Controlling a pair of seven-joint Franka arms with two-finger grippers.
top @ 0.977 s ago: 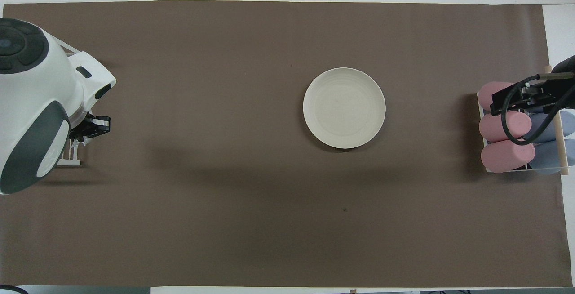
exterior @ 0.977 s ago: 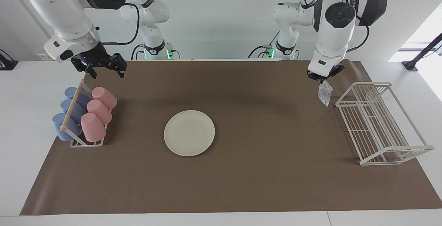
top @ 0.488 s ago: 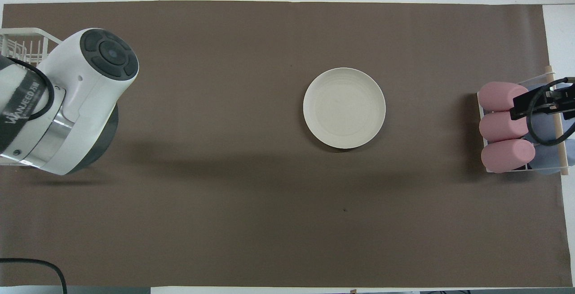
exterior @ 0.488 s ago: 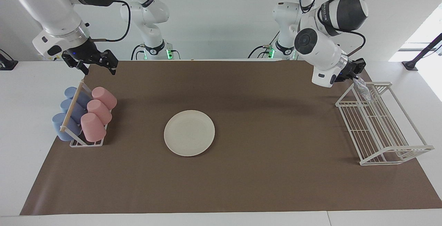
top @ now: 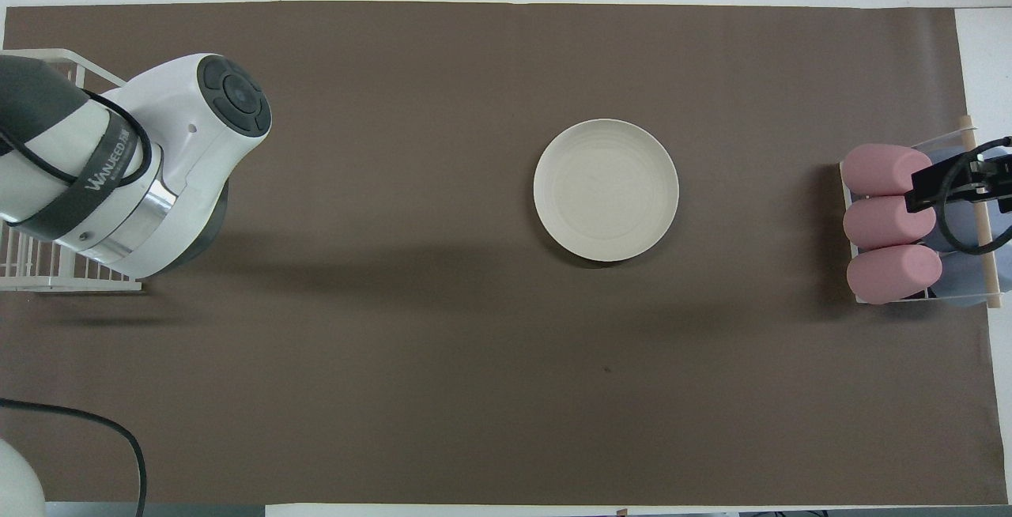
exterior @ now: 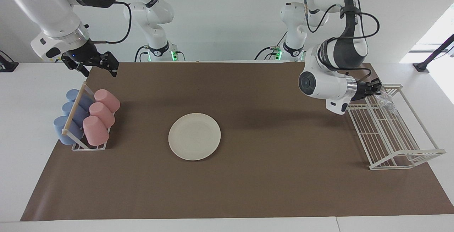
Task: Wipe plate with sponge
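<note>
The cream-white plate (exterior: 194, 136) lies flat on the brown mat near the table's middle, and also shows in the overhead view (top: 606, 190). My left gripper (exterior: 376, 90) points sideways over the white wire rack (exterior: 422, 152) and is shut on the silvery speckled sponge (exterior: 386, 100), which hangs just above the rack's wires. In the overhead view the left arm's body hides this gripper and the sponge. My right gripper (exterior: 95, 65) is open and empty, raised over the cup rack; it also shows in the overhead view (top: 961, 185).
A small rack with pink cups (exterior: 101, 113) and blue cups (exterior: 69, 118) lying in it stands at the right arm's end, also seen from overhead (top: 889, 220). The wire rack (top: 32, 272) stands at the left arm's end. The brown mat (exterior: 248, 189) covers the table.
The left arm turned its wrist sideways and carried the sponge from over the mat to over the wire rack, lower down. The right gripper drifted slightly toward its end of the table.
</note>
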